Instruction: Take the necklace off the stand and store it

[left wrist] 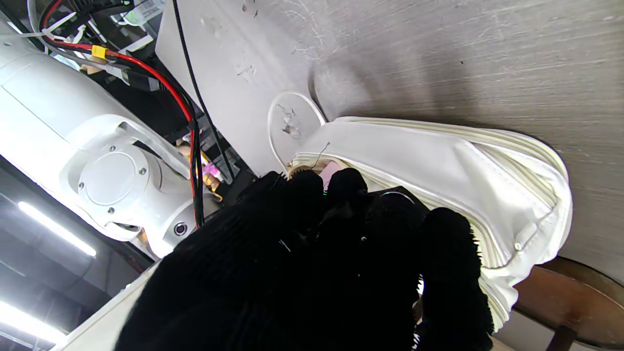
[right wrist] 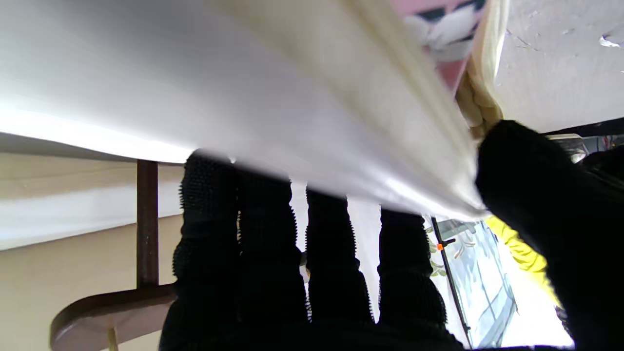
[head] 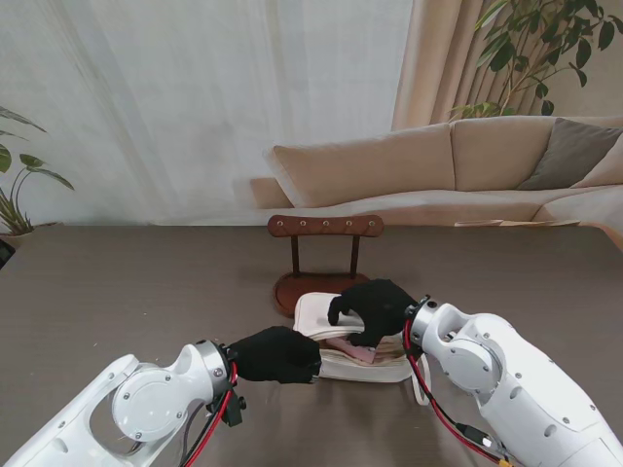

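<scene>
White pouch (head: 336, 342) flap pinched by right hand (head: 373, 309) — left hand (head: 277, 354) seemingly gripping its edge, necklace hidden.

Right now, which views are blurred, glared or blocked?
Stand view: sharp, evenly lit. Left wrist view: the left hand blocks the lower half, and the white pouch is sharp. Right wrist view: pouch flap is blurred and overexposed against the lens.

Bare wooden T-shaped stand (head: 324, 233) upright; white pouch (head: 321, 321) lies open against its base.
</scene>
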Motion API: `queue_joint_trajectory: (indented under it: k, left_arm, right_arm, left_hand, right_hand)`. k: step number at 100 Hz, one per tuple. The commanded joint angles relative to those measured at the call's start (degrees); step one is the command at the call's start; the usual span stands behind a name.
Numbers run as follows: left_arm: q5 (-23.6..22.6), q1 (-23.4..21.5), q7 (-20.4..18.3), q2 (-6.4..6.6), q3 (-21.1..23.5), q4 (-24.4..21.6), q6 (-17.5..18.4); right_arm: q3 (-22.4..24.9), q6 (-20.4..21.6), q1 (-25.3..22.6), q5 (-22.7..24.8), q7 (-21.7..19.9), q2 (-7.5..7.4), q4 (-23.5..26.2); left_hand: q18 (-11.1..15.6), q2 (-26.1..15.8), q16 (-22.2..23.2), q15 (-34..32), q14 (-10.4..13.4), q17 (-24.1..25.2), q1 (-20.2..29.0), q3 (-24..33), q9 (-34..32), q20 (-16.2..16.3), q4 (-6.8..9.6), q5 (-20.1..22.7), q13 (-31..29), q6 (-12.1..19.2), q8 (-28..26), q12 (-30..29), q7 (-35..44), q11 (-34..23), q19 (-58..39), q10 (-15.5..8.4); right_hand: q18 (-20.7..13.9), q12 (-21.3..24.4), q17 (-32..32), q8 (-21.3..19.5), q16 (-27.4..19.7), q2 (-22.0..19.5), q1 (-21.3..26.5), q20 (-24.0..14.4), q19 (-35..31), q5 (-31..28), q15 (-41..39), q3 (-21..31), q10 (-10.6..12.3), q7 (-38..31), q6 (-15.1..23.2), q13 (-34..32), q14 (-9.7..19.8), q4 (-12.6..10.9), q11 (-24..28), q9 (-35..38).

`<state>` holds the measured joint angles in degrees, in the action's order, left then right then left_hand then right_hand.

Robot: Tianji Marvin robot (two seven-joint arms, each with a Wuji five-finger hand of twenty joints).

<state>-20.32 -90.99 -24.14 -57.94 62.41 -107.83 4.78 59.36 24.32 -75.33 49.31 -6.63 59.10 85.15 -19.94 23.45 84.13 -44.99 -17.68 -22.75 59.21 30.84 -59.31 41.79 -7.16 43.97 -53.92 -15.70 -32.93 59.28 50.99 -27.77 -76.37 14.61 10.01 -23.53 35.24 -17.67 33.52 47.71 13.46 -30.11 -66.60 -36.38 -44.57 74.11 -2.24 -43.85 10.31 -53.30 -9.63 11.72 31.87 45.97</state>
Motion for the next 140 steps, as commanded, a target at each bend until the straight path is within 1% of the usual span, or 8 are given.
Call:
queue_joint_trajectory:
  k: [1, 41, 64, 82, 104, 120, 127, 140]
  left_arm:
    - [0.03, 0.32, -1.41, -0.56, -0.24, -0.23, 0.30]
    - [-0.78, -0.21, -2.17, -0.37, 0.16, -0.18, -0.50]
    - [0.40, 1.22, -0.36, -0.86, -1.73, 0.94, -0.12]
    - [2.65, 4.18, 0.73, -1.29, -5.10, 2.99, 0.82]
    - [4.82, 7.19, 2.14, -1.92, -7.94, 5.34, 1.68]
    - [6.21, 8.94, 2.46, -2.21, -9.41, 6.84, 2.22]
    - [6.15, 9.01, 2.49, -2.22, -9.48, 7.08, 2.22]
    - [5.51, 7.85, 1.89, -1.96, -8.54, 6.60, 1.29]
  right_arm:
    - [-0.86, 0.81, -3.12, 0.96, -3.08, -0.63, -2.74]
    - [4.93, 3.09, -4.94, -0.85, -4.91, -0.86, -3.13]
    - [4.94, 5.86, -5.16, 2.29, -2.49, -1.04, -4.46]
    - [3.13, 5.83, -4.31, 3.57, -0.18, -0.94, -6.27]
    - [0.89, 4.53, -3.20, 2.73, 1.80, -0.51, -7.94]
    - [-0.25, 4.09, -2.59, 1.54, 1.79, -0.35, -8.64]
    - [0.03, 4.20, -2.68, 0.53, 1.09, -0.34, -8.49]
    - [2.05, 3.97, -3.40, -2.82, -2.51, -0.40, -6.85]
  left_hand:
    - [-0.22, -0.85, 0.38, -1.09, -0.47, -0.96, 2.17, -0.53, -1.52, -0.50, -0.76, 0.53, -2.67, 3.75, -0.17, -0.55, 2.17, -0.90, -2.62, 0.42]
    - [-0.15, -0.85, 0.40, -1.18, -0.40, -0.86, 2.25, -0.50, -1.47, -0.57, -0.75, 0.50, -2.63, 3.74, -0.17, -0.56, 2.18, -0.97, -2.66, 0.46]
    - [-0.27, -0.72, 0.59, -1.75, -0.40, -1.36, 2.15, -0.39, -1.75, -0.50, -0.76, 0.67, -3.08, 3.69, -0.14, -0.53, 2.17, -1.23, -3.07, 0.57]
    - [-0.28, -0.71, 0.61, -1.92, -0.24, -1.64, 2.12, -0.29, -1.85, -0.51, -0.80, 0.64, -3.12, 3.63, -0.20, -0.55, 2.25, -1.35, -3.27, 0.52]
    - [-0.29, -0.66, 0.57, -1.93, -0.28, -1.63, 2.22, -0.19, -1.83, -0.55, -0.80, 0.61, -3.14, 3.45, -0.20, -0.58, 2.25, -1.36, -3.29, 0.59]
    - [-0.29, -0.69, 0.46, -1.75, -0.36, -1.63, 2.20, -0.19, -1.80, -0.58, -0.81, 0.65, -3.10, 3.44, -0.21, -0.66, 2.26, -1.28, -3.31, 0.60]
    - [-0.31, -0.70, 0.42, -1.68, -0.36, -1.59, 2.20, -0.19, -1.80, -0.60, -0.82, 0.58, -3.10, 3.46, -0.23, -0.67, 2.25, -1.28, -3.27, 0.61]
    - [-0.49, -0.69, 0.40, -1.66, -0.37, -1.55, 2.23, -0.18, -1.84, -0.65, -0.81, 0.62, -3.15, 3.35, -0.25, -0.62, 2.26, -1.34, -3.20, 0.66]
  right_hand:
    - [0.16, -0.77, -11.72, 0.11, -8.77, 2.07, -3.13, 2.32, 1.83, 1.60, 16.77, -1.61, 1.84, -0.74, -0.27, -0.51, 4.66, -0.29, 1.66, -0.40]
    - [1.65, -0.29, -13.62, -0.14, -8.88, -2.18, -5.99, 1.63, 3.83, -1.81, 16.51, -4.69, 0.73, -1.22, 0.30, 1.02, 3.29, -0.37, 1.72, -0.76]
    - [1.75, -0.35, -12.95, -0.52, -8.70, 2.63, -5.14, 0.92, 3.44, -4.50, 15.83, -3.04, 1.19, -0.57, 0.93, -0.23, 3.78, -0.20, 1.62, 0.99]
    - [0.60, -0.51, -11.24, -0.58, -8.06, 8.56, -0.64, 0.63, 2.65, -5.73, 14.64, 0.91, 1.96, 0.11, 2.19, -2.56, 5.03, 0.10, 1.45, 2.77]
    - [-1.93, -0.90, -8.40, -0.49, -7.08, 6.14, 4.72, 0.63, 0.55, -10.41, 12.40, 3.02, 3.51, -0.82, 3.71, -6.44, 7.02, -0.39, 2.09, 6.66]
    - [-3.14, -1.04, -7.40, 8.49, -6.90, 4.64, 7.63, 2.08, -1.16, -11.19, 11.97, 2.56, 4.32, -4.63, 4.32, -7.96, 8.17, 6.90, 1.86, 8.29]
    - [-1.77, -1.14, -8.30, 3.02, -6.82, 4.09, 3.76, 2.36, -0.65, -10.54, 12.54, 2.46, 3.42, -1.41, 4.09, -7.17, 7.10, 0.52, 1.52, 7.62]
    - [2.42, -0.56, -13.17, 1.56, -8.13, 4.01, -2.60, 2.55, 2.76, -4.78, 16.57, -1.06, 1.70, 1.19, 5.07, -1.47, 2.81, 0.23, -0.45, 2.55]
